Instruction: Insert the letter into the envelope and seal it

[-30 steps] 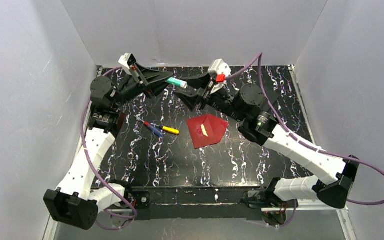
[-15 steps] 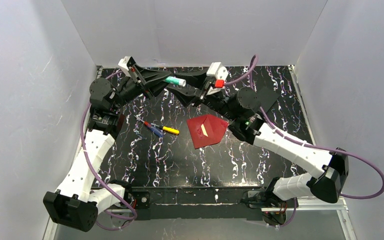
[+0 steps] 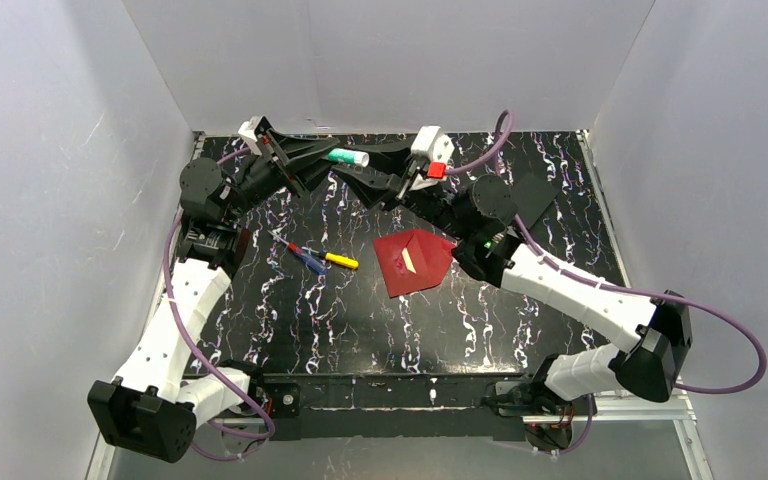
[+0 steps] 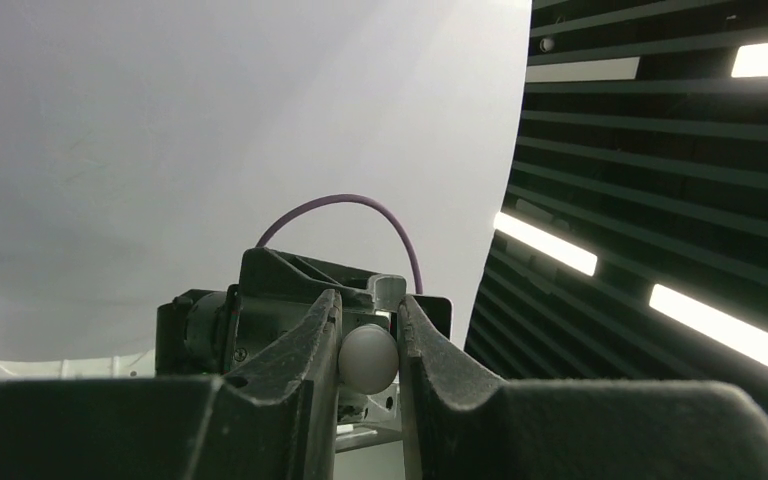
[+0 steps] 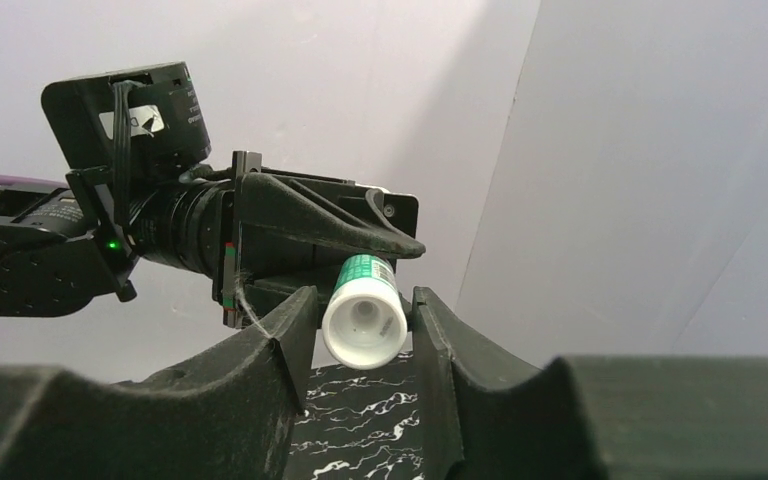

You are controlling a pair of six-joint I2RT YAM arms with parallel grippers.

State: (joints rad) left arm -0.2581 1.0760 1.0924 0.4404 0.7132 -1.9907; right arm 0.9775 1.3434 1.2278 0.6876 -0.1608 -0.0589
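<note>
Lying flat, dark red envelope, pale sliver at centre

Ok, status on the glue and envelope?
Left gripper shut on glue stick. Right gripper flanks its white end, grip unclear. Envelope flat mid-table, untouched, letter partly visible. Nothing in the way.
</note>
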